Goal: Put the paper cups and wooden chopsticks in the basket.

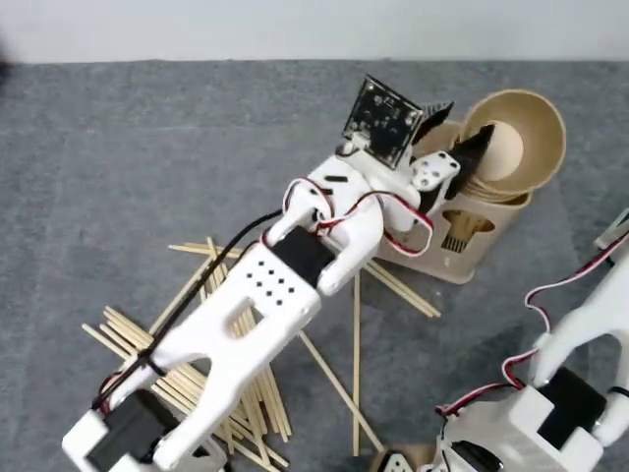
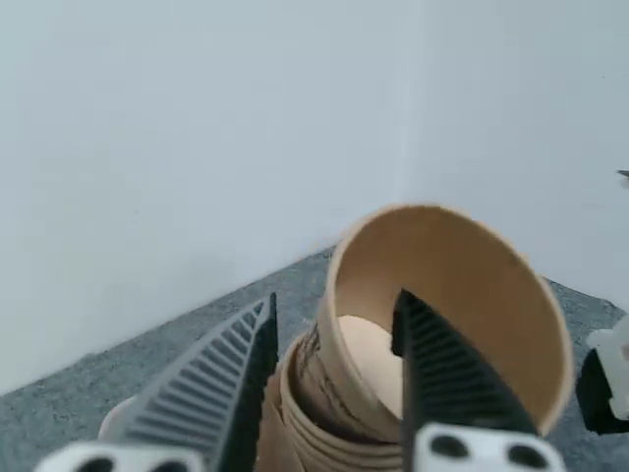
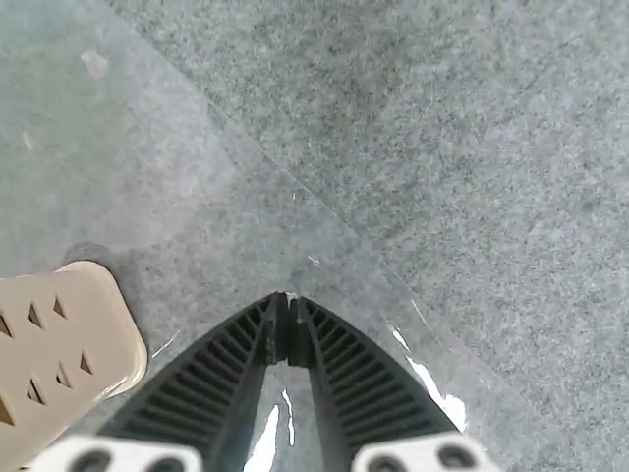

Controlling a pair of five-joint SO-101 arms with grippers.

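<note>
Fingers of the left gripper [image 2: 334,300] stood moderately apart, straddling the wall of one tilted tan paper cup [image 2: 462,295]: one finger [image 2: 442,383] lay over the cup's mouth and the other [image 2: 211,393] was outside it, with a gap left on either side of the wall. Just below the fingers, that cup leaned on a stack of nested tan paper cups [image 2: 329,442]; at least two rims showed, but the exact number could not be told. In the high view the stack [image 1: 486,187] sat in the single beige plastic basket [image 1: 462,241], directly under the left gripper [image 1: 457,138].

Pale wooden chopsticks [image 1: 270,403] lay well behind those fingers on the grey carpeted desk [image 1: 118,147], outside the basket. Most were heaped under the left arm, overlapping too much to count, and a few lay loose nearer the basket.

The right gripper [image 3: 285,300] had its two fingers closed tip to tip, holding nothing. It hung over one clear plastic sheet [image 3: 177,197] on the desk, and one beige perforated plastic piece [image 3: 49,344] lay just beside the fingers. The right arm [image 1: 580,334] was well apart from the basket.
</note>
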